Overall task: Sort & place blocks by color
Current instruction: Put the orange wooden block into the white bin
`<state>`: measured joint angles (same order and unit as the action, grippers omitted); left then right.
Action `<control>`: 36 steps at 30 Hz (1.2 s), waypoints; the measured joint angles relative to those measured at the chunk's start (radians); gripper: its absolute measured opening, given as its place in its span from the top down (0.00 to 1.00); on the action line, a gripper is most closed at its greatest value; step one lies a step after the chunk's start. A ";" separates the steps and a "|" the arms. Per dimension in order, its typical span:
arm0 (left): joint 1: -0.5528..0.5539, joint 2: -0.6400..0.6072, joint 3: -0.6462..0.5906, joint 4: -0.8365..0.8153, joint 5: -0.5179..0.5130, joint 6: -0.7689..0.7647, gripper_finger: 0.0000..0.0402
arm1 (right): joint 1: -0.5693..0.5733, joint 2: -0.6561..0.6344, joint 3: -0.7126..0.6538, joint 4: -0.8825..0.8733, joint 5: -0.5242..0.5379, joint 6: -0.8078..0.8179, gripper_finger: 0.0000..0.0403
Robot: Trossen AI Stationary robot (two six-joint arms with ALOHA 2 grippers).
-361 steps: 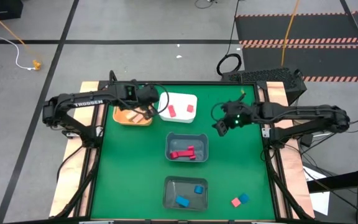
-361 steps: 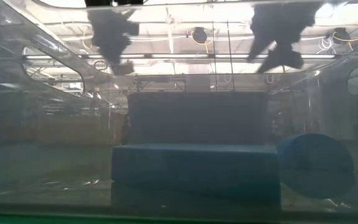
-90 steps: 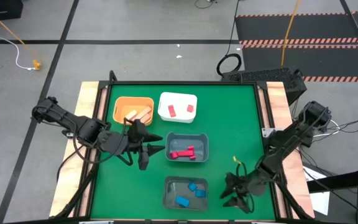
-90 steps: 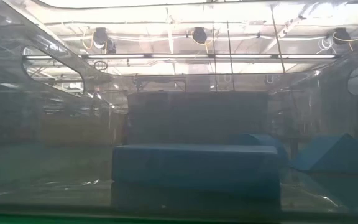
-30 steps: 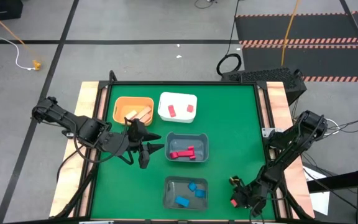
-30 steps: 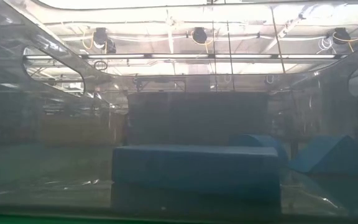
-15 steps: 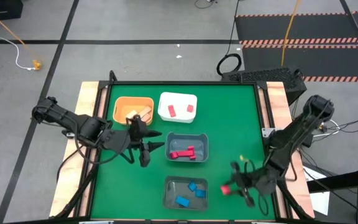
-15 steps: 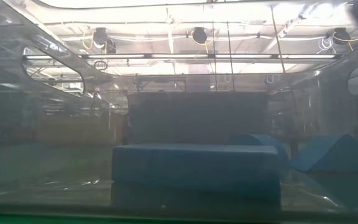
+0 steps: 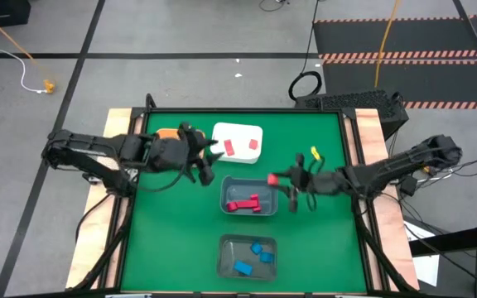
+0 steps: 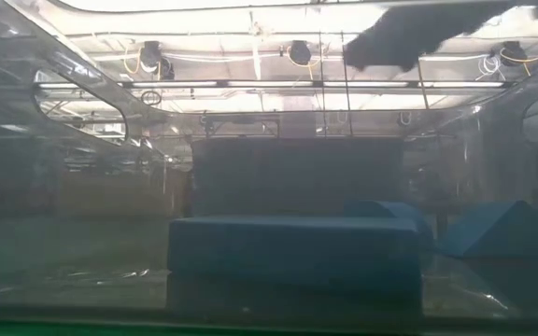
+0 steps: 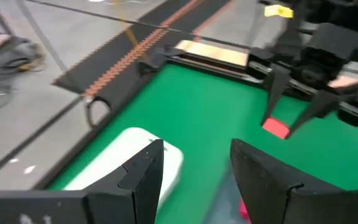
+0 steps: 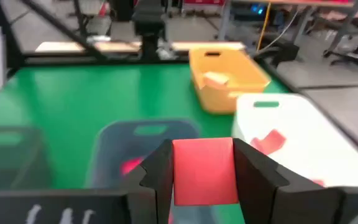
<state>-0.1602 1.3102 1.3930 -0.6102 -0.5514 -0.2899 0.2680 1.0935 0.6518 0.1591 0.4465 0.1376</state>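
My right gripper (image 9: 275, 180) is shut on a small pink-red block (image 12: 204, 169) and hovers at the right rim of the grey bin (image 9: 265, 187), which holds red blocks (image 9: 243, 204). My left gripper (image 9: 212, 162) stands open with nothing in it, just left of the white bin (image 9: 237, 132), where two pink-red blocks (image 9: 240, 146) lie. Blue blocks (image 9: 252, 256) lie in the nearer grey bin (image 9: 224, 258). The left arm hides most of the orange bin (image 9: 165, 132). The right wrist view shows a tan block (image 12: 216, 78) in it. My right gripper pinches the block by two opposite sides (image 12: 178, 171) between its two fingers (image 12: 257, 168). The fingers reach about level from the table's right side, pointing left. The block is lifted clear, in the air by the grey bin's right rim.
The bins stand about the middle of the green mat (image 9: 321, 149), with bare green to the right and left of them. Wooden borders (image 9: 363, 132) run along both sides of the table. In the low view the right arm (image 10: 409, 37) shows dark at the top.
My right gripper has carried the pink-red block up from the near right corner toward the far edge and the left, to the grey bin's right rim. My left gripper has gone toward the far edge and a little right, up to the white bin.
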 joint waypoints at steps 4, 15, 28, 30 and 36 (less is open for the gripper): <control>0.105 0.000 0.000 0.000 0.000 0.046 0.54 | -0.190 0.030 0.001 0.156 -0.121 -0.096 0.71; 0.370 0.000 0.000 0.040 0.000 0.062 0.54 | -0.607 0.195 0.002 0.448 -0.596 -0.070 0.71; 0.524 -0.004 0.000 0.032 0.003 0.123 0.54 | -0.751 0.479 0.002 0.777 -0.869 0.242 0.71; 0.537 -0.004 0.000 0.026 0.014 0.142 0.54 | -0.746 0.518 0.008 0.829 -0.869 0.272 0.71; 0.574 -0.004 0.000 0.021 0.057 0.207 0.54 | -0.744 0.583 0.030 0.825 -0.817 0.182 0.71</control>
<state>0.4142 1.3060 1.3930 -0.5888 -0.4944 -0.0832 -0.4759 1.6765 0.6816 0.9842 -0.3707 0.3195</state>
